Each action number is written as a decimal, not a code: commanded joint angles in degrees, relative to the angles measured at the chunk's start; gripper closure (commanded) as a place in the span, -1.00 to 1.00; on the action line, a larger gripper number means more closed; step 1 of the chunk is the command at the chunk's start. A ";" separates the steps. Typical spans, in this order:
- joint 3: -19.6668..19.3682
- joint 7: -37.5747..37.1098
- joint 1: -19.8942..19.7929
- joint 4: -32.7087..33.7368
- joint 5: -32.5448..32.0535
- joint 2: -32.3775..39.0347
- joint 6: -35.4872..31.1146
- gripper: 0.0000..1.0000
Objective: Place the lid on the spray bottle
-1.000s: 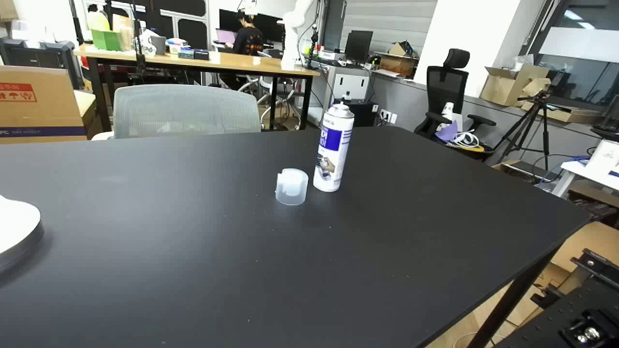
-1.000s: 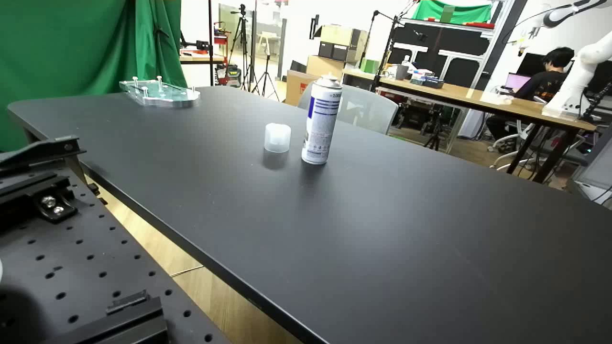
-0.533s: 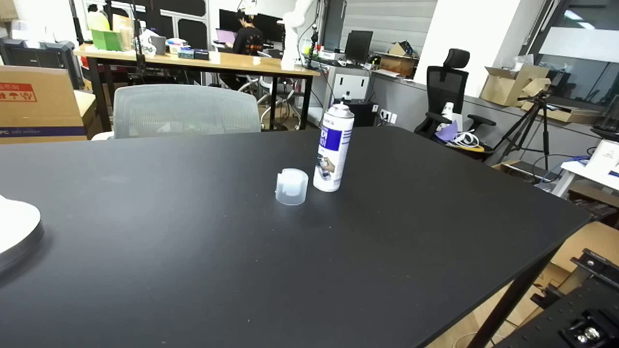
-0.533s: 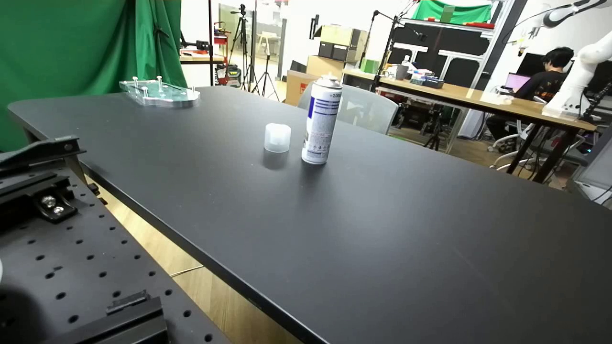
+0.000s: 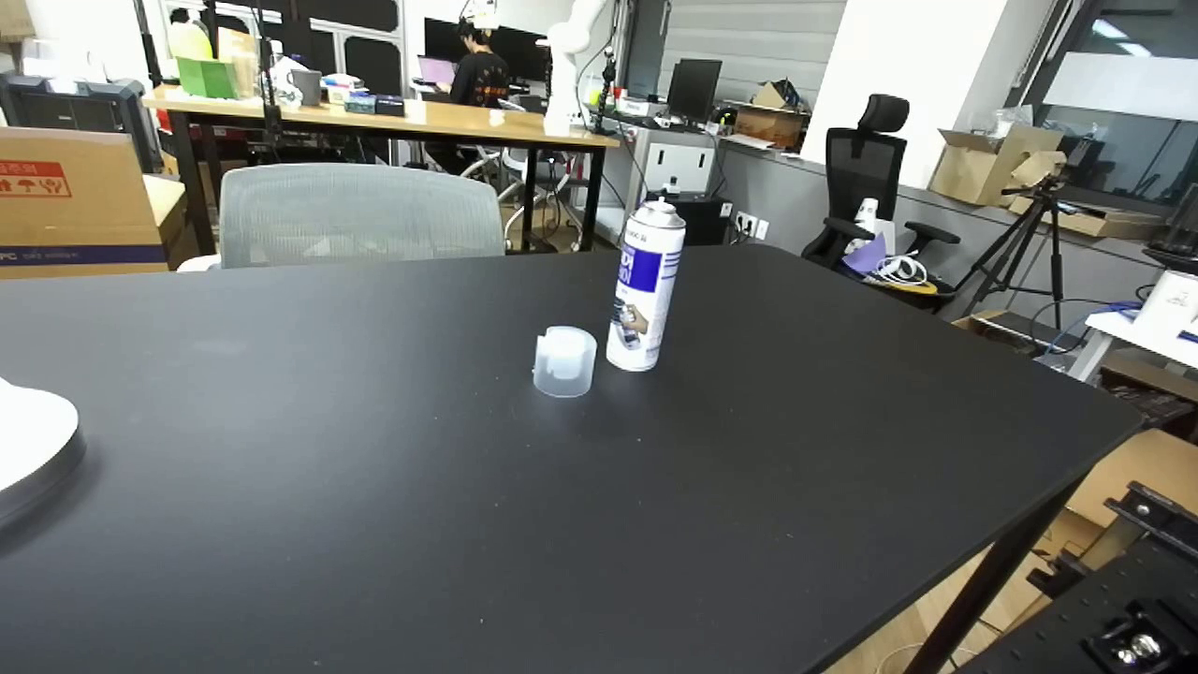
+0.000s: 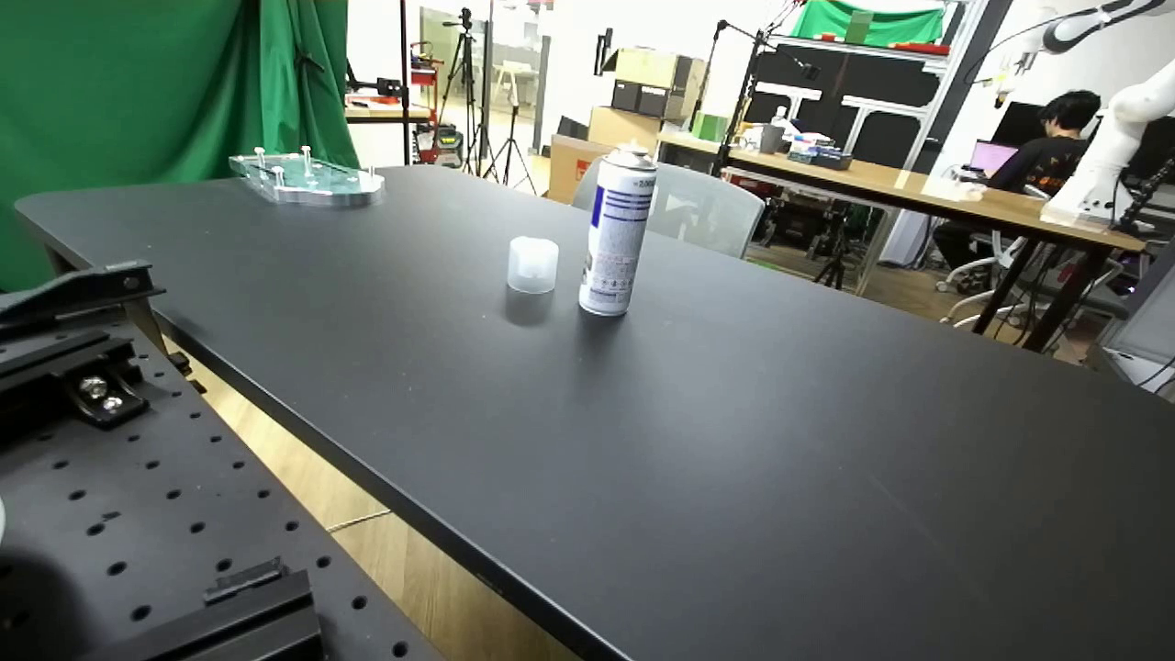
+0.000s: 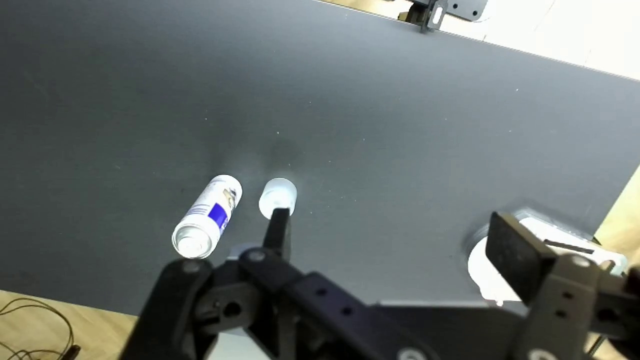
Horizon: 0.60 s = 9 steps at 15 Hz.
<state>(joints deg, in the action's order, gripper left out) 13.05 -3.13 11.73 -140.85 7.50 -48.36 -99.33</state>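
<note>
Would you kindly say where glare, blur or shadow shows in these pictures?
In the wrist view, the gripper looks soft and the floor at top right is washed nearly white; in both exterior views, a pale sheen marks the table; in an exterior view, dark patches, shadow or reflection, lie below the lid and spray bottle.

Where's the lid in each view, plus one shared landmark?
In an exterior view: lid, just left of and below centre.
In an exterior view: lid, left of and above centre.
In the wrist view: lid, left of and slightly below centre, partly behind a gripper finger.
Shared landmark: upright spray bottle, right of the lid in both exterior views, left of it in the wrist view.
</note>
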 commanded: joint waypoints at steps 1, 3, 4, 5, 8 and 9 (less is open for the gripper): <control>-0.39 -2.51 -3.10 -0.85 -2.21 1.10 -3.06 -1.00; -0.43 -4.33 -6.04 -1.95 -4.36 2.48 -6.97 -1.00; -0.75 -4.92 -7.44 -2.47 -5.23 3.61 -9.47 -1.00; -1.36 -5.06 -8.48 -2.71 -5.56 5.07 -11.70 -1.00; -3.95 -3.56 -10.54 -2.29 -5.53 11.32 -17.89 -1.00; -4.80 -3.29 -10.94 -1.88 -5.28 13.50 -19.77 -1.00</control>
<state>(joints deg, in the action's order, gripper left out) 10.84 -5.44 1.20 -144.23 2.48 -40.96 -114.87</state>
